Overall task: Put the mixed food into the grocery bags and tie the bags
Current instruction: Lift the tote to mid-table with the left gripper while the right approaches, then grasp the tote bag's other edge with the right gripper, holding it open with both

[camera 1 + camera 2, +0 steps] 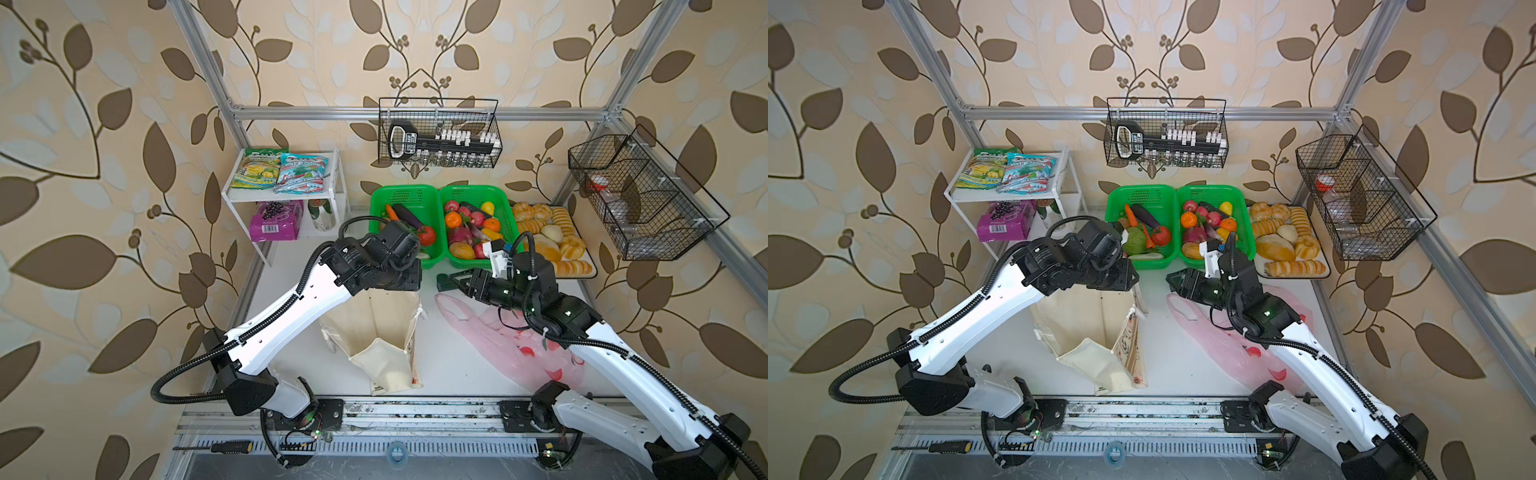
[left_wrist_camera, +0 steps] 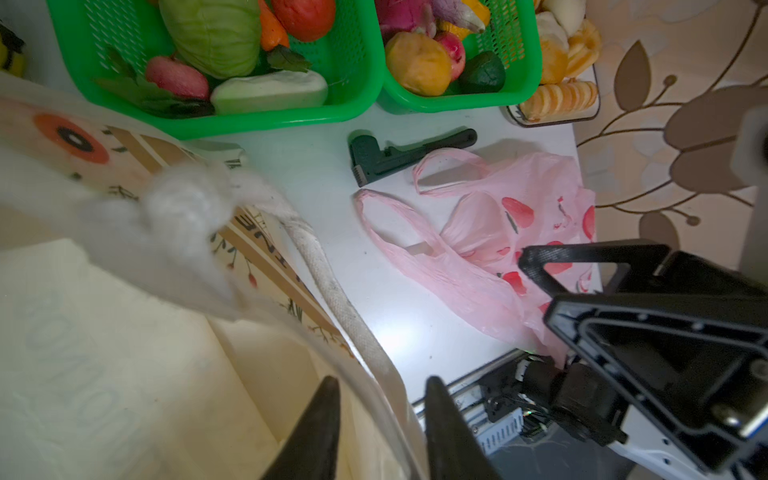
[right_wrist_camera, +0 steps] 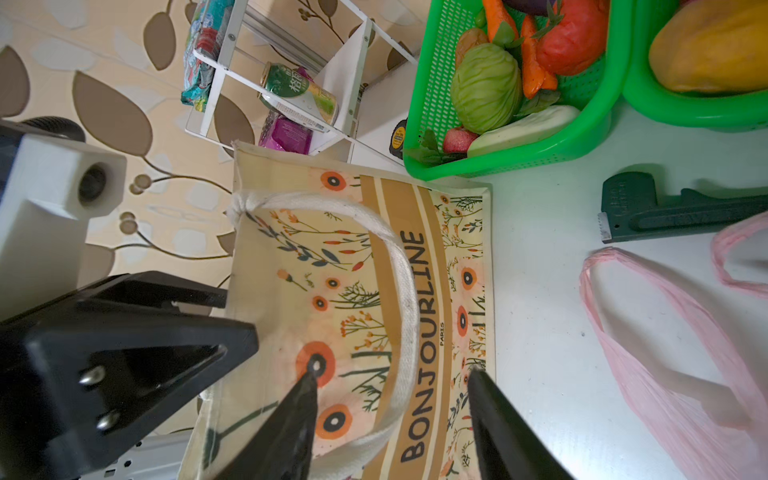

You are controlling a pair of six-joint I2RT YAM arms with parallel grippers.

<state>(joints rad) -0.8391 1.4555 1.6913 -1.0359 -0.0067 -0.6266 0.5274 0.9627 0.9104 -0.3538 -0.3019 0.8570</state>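
Note:
The cream tote (image 1: pixel 382 328) stands open mid-table. My left gripper (image 2: pixel 382 380) is open astride its far rim, one finger inside and one outside. My right gripper (image 3: pixel 391 373) is open beside the tote's printed side (image 3: pixel 353 291), level with the rope handle and holding nothing. The pink plastic bag (image 1: pixel 511 336) lies flat under the right arm. The cabbage (image 3: pixel 486 87), tomato (image 3: pixel 573 37) and potato (image 3: pixel 470 40) sit in the left green basket (image 1: pixel 376 208). The teal mint packet (image 1: pixel 301 172) lies on the shelf. The purple packet (image 1: pixel 274 222) and can (image 1: pixel 322 214) are beneath it.
A dark green wrench (image 1: pixel 445 283) lies on the table between the baskets and the pink bag. A second green basket (image 1: pixel 505 216) holds fruit, and a bread tray (image 1: pixel 592 270) is at the back right. A yellow-green snack packet (image 1: pixel 257 168) lies on the white shelf (image 1: pixel 286 195).

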